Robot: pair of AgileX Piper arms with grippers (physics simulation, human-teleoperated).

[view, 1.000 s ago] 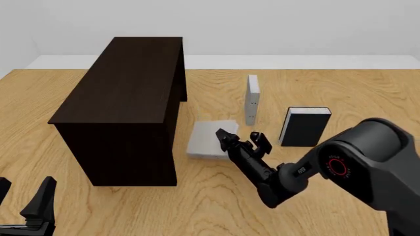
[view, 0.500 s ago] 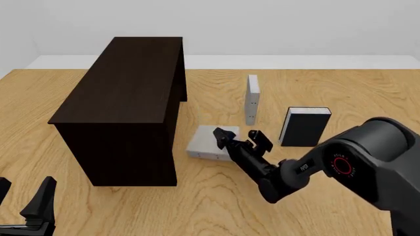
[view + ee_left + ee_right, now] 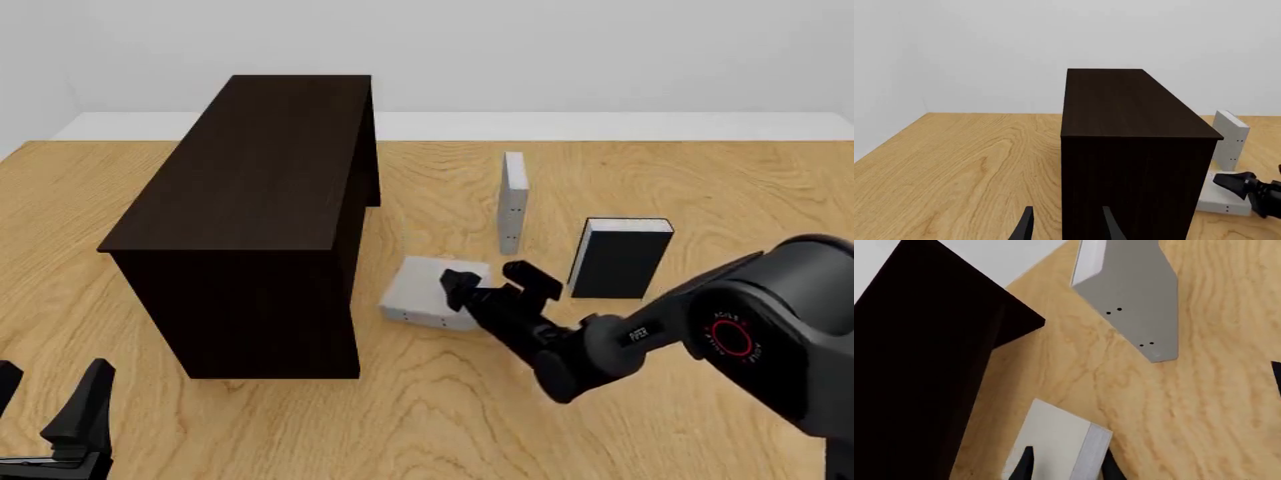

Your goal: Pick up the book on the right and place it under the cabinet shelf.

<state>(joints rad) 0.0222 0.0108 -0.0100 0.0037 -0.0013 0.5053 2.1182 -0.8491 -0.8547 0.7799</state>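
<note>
R pincer (image 3: pixel 491 283), tips apart, sits right over the flat grey book (image 3: pixel 416 291) beside the cabinet (image 3: pixel 254 220); L arm far.

Book (image 3: pixel 418 290): plain light grey, thick, roughly square hardcover, lying flat on the counter (image 3: pixel 441 420), tiny dots along near edge. Directly under the right hand (image 3: pixel 497 284), one fingertip over its right portion; contact not discernible. Cabinet shelf (image 3: pixel 247 230): large, near-black wooden box, upright, standing to the left of that hand, just beside the book, far taller than it.
</note>
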